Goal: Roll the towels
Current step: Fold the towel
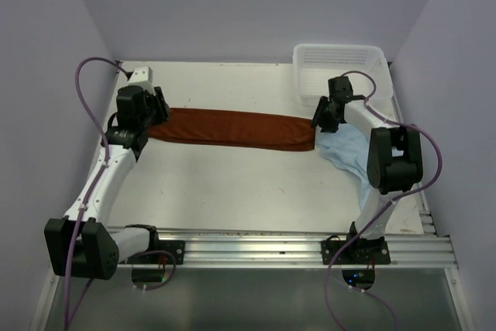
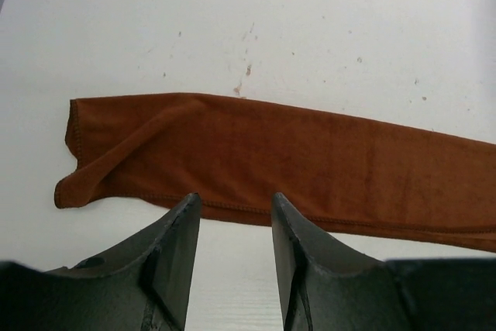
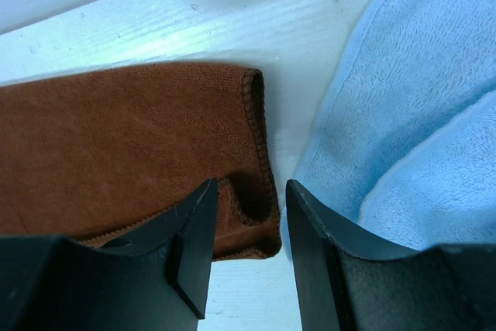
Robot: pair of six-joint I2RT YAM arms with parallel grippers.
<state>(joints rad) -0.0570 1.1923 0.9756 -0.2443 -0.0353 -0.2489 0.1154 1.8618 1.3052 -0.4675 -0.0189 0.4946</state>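
Observation:
A rust-brown towel [image 1: 236,129] lies folded into a long narrow strip across the white table. My left gripper [image 1: 155,108] is open and empty well above the strip's left end; in the left wrist view its fingertips [image 2: 186,208] hover at the near hem of the towel [image 2: 271,160]. My right gripper [image 1: 322,118] is open and empty over the strip's right end; in the right wrist view the towel's corner [image 3: 155,145] sits between the open jaws. A light blue towel [image 1: 349,149] lies crumpled to the right, also in the right wrist view [image 3: 418,114].
A white plastic basket [image 1: 341,67] stands at the back right corner. The table [image 1: 232,191] is walled in by pale purple panels. An aluminium rail [image 1: 256,249] runs along the near edge by the arm bases.

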